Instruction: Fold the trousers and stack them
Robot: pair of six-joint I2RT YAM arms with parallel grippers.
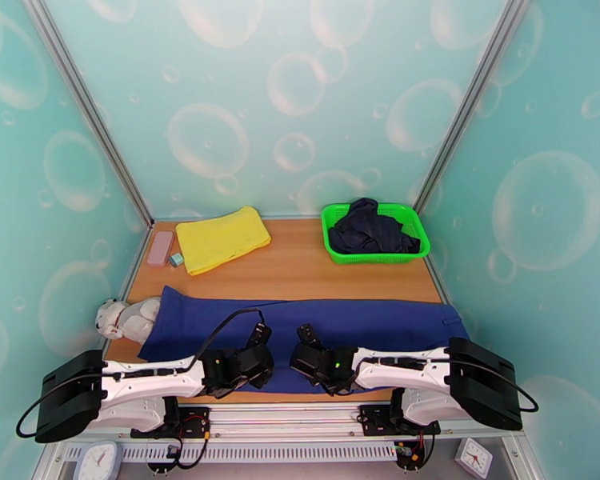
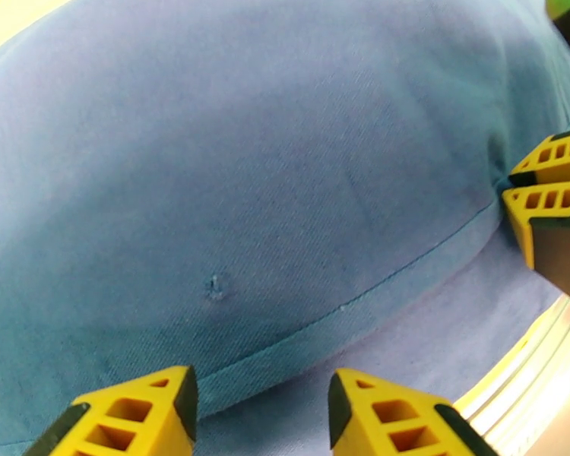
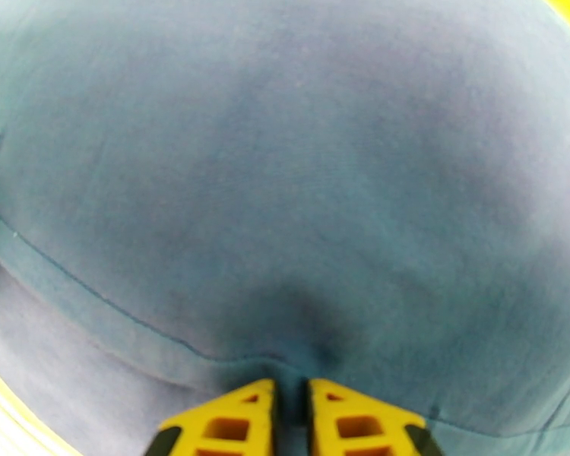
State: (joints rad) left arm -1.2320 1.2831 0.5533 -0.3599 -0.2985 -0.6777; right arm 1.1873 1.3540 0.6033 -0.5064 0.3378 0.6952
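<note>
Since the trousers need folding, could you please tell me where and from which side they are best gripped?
I would pinch the trousers along their stitched near edge, coming down from the arms' side. They lie flat, stretched left to right, so that edge offers a lip; the right gripper pinches it there.

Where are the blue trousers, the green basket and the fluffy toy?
trousers [image 1: 380, 320], top view, on the flat cloth at the right.
green basket [image 1: 380, 257], top view, on its front wall.
fluffy toy [image 1: 112, 318], top view, on its head.
</note>
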